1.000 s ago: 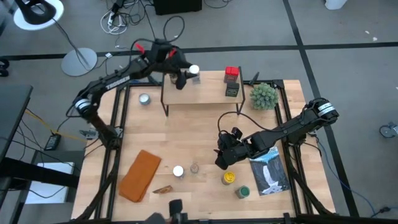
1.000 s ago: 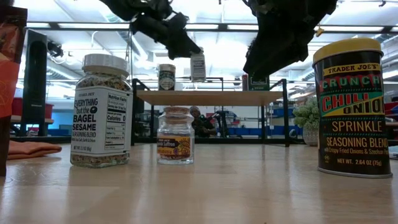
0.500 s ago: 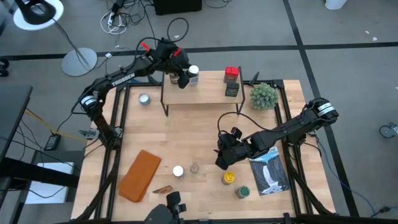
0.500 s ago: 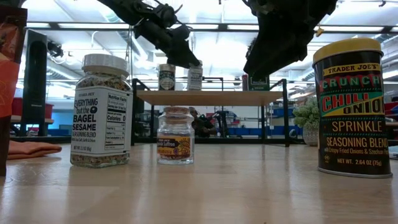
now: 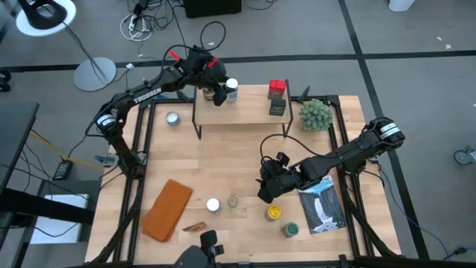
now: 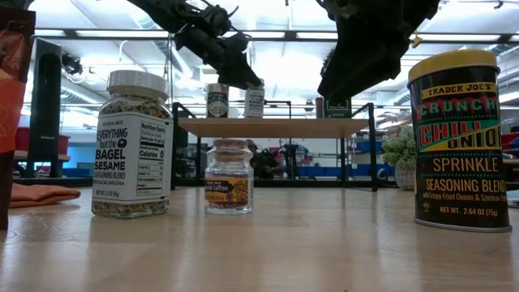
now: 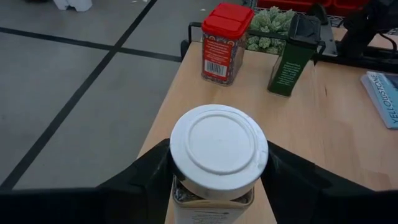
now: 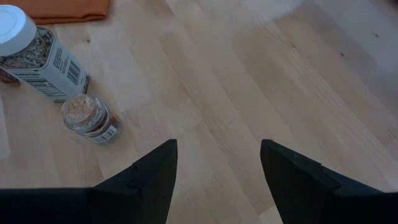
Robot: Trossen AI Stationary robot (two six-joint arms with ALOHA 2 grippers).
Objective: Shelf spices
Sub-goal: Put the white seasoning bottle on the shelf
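Note:
A white-lidded spice jar [image 7: 217, 149] is upright over the left part of the shelf [image 5: 245, 112], with my left gripper [image 7: 217, 171] shut on it; in the low view its base [image 6: 255, 115] is level with the shelf's wooden top. A dark-labelled jar [image 6: 216, 100], a red-topped jar [image 7: 224, 42] and a dark green tin [image 7: 292, 56] stand on the shelf. Near the front edge stand a bagel-seasoning jar [image 6: 134, 146], a small jar [image 6: 229, 177], a yellow-topped tin [image 6: 464, 138] and a green-topped one [image 5: 289, 229]. My right gripper [image 8: 217, 180] hangs open above the table with nothing between its fingers. My left gripper pinches the jar between its two fingers, on opposite sides of the body just under the lid [image 7: 180, 190]. The fingers come from the table's left, slanting down. The jar stays upright; whether its base rests on the shelf top or hangs just above it, I cannot tell.
A spiky green plant ball [image 5: 314, 114] sits right of the shelf, a flat silver tin [image 5: 173, 118] left of it. An orange cloth [image 5: 167, 210] lies near left, a printed booklet [image 5: 323, 205] near right. Bare wood [image 5: 223, 160] lies between the shelf and the front jars.
My left gripper has come down with the white-lidded jar, from clear above the shelf to where the jar's base is level with the shelf top; it has kept still for the last half second. The jar has stayed upright.

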